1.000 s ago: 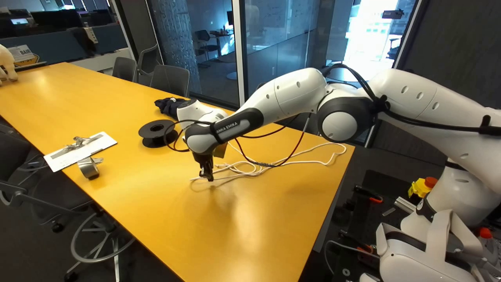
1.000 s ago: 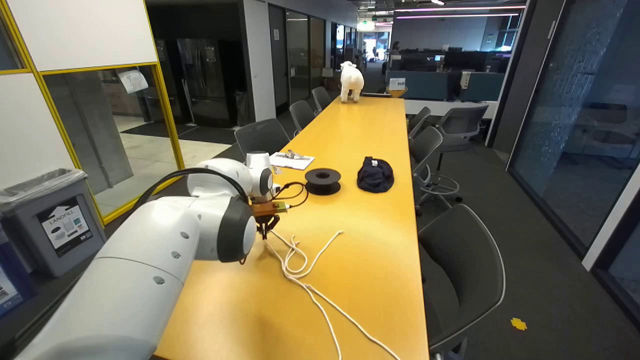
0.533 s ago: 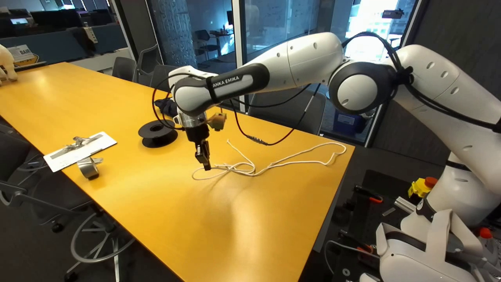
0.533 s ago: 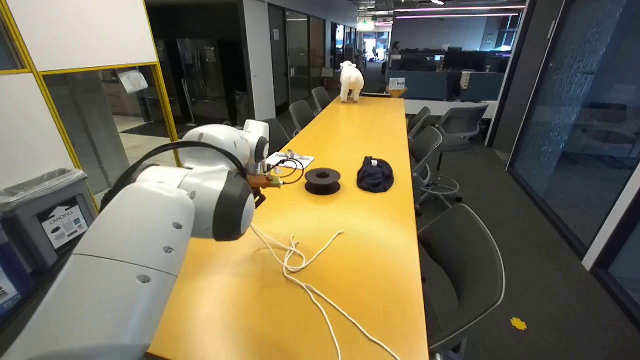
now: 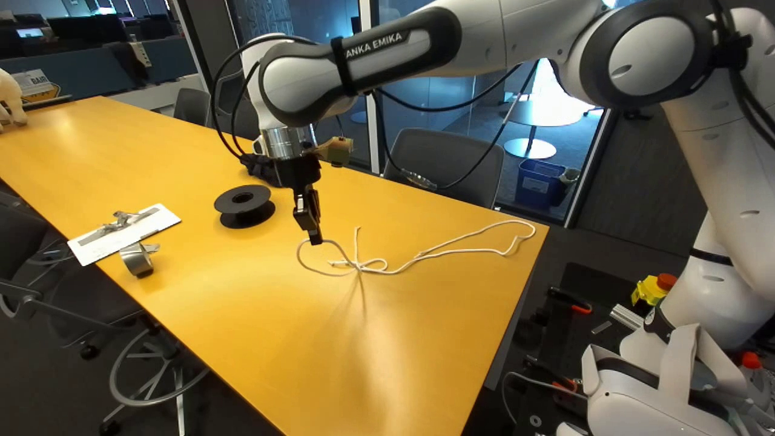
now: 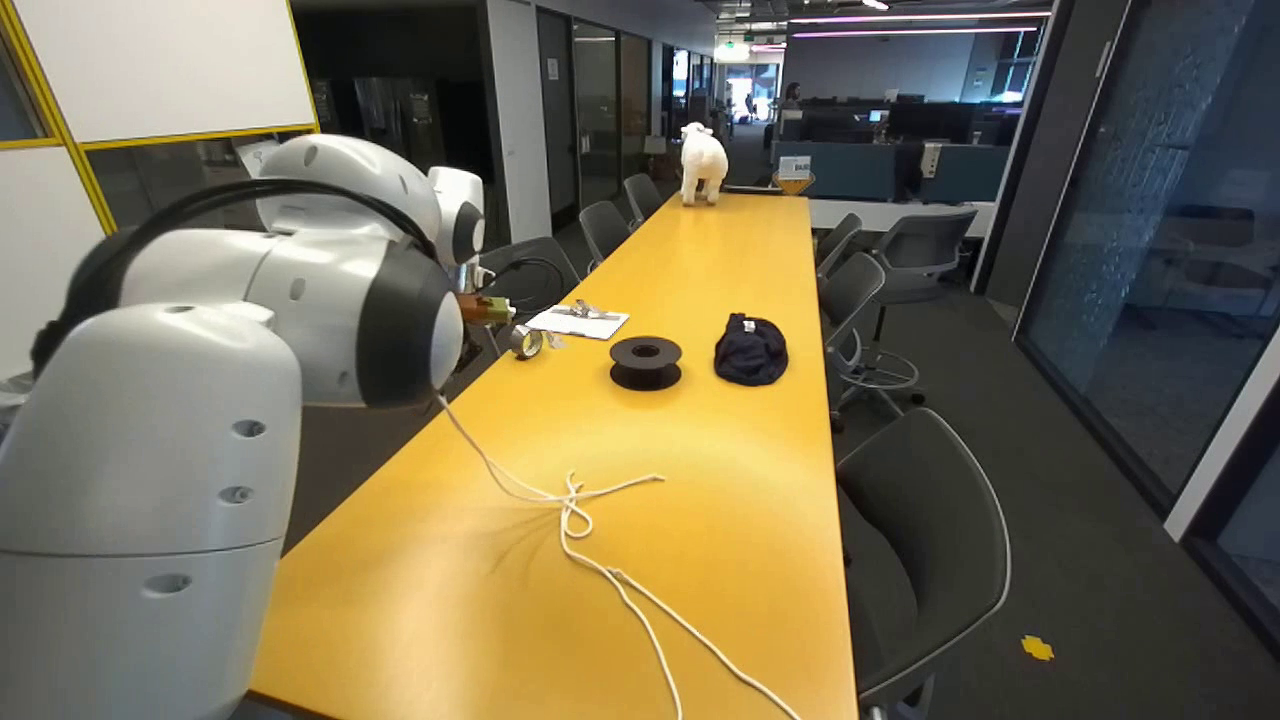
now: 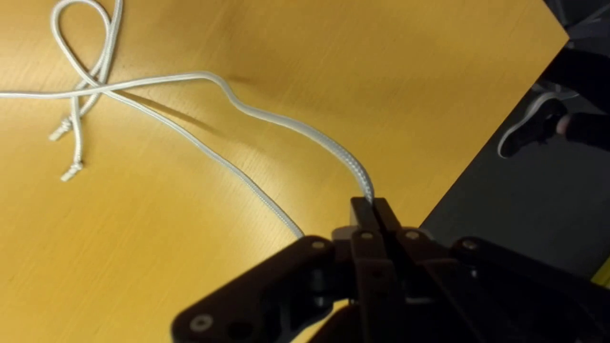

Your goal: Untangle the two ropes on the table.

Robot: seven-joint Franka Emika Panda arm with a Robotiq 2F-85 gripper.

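Two whitish ropes lie on the glossy yellow-orange table [image 5: 272, 339]. In the wrist view my gripper [image 7: 371, 200] is shut on a rope [image 7: 281, 120], which comes out between its fingertips. That strand crosses another strand [image 7: 209, 151] beside a small loop at the upper left. Two knotted ends [image 7: 71, 171] lie below the crossing. In an exterior view the gripper [image 5: 315, 240] hangs above the table, with a raised curve of rope under it. The lifted strand [image 6: 465, 433] slopes down to the tangle; the arm hides the fingers there. Which rope is held cannot be told.
A black spool [image 5: 244, 206] stands past the gripper, with a clipboard [image 5: 124, 234] and a tape roll [image 5: 137, 260] near the table's edge. A dark cap [image 6: 750, 350] lies beside the spool. Chairs [image 6: 925, 560] line the table.
My gripper has risen and moved towards the table's side edge, still shut on the rope. The held strand has lifted, and the tangle has been drawn along with its loop smaller.
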